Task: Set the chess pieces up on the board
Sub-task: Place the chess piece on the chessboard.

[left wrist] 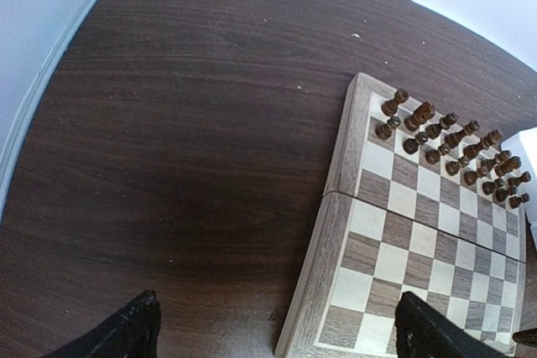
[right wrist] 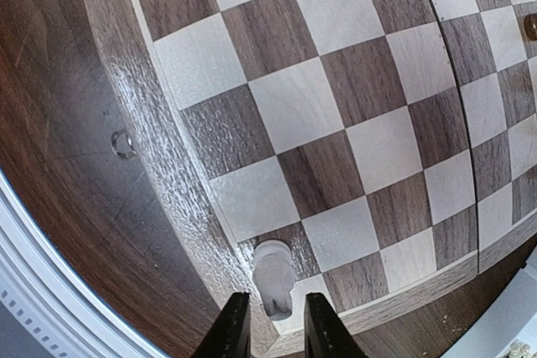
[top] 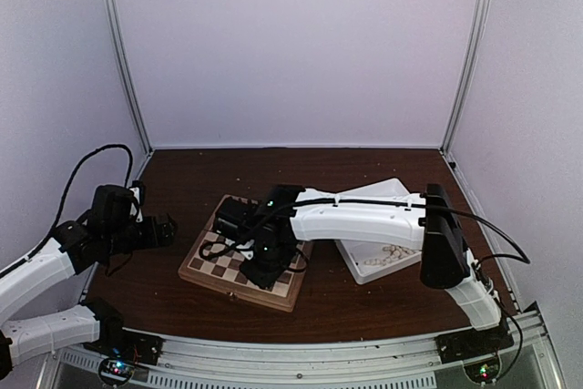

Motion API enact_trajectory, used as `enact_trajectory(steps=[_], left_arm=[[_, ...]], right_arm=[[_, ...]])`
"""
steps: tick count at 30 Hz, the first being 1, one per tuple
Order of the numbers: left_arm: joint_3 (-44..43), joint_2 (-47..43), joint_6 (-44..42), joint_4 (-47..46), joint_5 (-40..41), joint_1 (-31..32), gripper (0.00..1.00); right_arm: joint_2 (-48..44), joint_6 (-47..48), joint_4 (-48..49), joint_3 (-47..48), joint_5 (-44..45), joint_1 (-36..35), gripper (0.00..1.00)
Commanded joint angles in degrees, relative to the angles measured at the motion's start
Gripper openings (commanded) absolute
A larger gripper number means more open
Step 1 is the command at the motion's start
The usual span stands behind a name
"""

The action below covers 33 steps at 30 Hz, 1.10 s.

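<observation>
The board (top: 205, 260) lies on the dark table between the arms. Dark brown pieces (left wrist: 453, 153) fill its two far rows. One cream chess piece (right wrist: 273, 270) stands on a dark square in the near edge row, close to a corner. My right gripper (right wrist: 277, 298) hangs straight over it, and the fingers straddle its top with a thin gap on each side. In the top view the right gripper (top: 264, 271) is over the board's near part. My left gripper (left wrist: 277, 333) is wide open and empty, over the table at the board's left frame (left wrist: 315, 282).
A white tray (top: 401, 190) holding several cream pieces (top: 393, 253) sits right of the board, partly under the right arm. Its corner shows in the right wrist view (right wrist: 503, 333). A small metal clasp (right wrist: 122, 142) is on the board's side. Enclosure walls surround the table.
</observation>
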State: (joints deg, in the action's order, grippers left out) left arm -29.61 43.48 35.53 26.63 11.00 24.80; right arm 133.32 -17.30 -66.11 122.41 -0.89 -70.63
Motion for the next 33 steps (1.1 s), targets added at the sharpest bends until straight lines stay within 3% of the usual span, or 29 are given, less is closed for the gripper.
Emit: enact_trajectory(steps=[1,8,17,24,33], left_arm=[[-0.3,0.2,-1.0,-2.0,-0.6,-0.4,0.98],[-1.0,0.3,-1.9,-1.4,-0.8,-0.4,0.98],[-3.2,0.5,-3.9,0.5,-1.6,-0.4,0.98],[-6.6,2.4,-3.8,0.2,-5.5,-0.4,0.98],[-10.9,9.3,-3.4,-2.4,-11.0,0.2,0.97]], right_arm=[[-1.1,0.0,0.6,1.6,2.7,0.3,0.27],[-4.7,-0.1,2.5,0.1,4.3,0.4,0.32],[-16.8,0.0,7.9,-7.2,9.9,1.0,0.33],[-28.5,-2.6,10.9,-19.4,15.6,3.5,0.32],[-43.0,-9.4,13.9,-41.1,16.1,15.0,0.3]])
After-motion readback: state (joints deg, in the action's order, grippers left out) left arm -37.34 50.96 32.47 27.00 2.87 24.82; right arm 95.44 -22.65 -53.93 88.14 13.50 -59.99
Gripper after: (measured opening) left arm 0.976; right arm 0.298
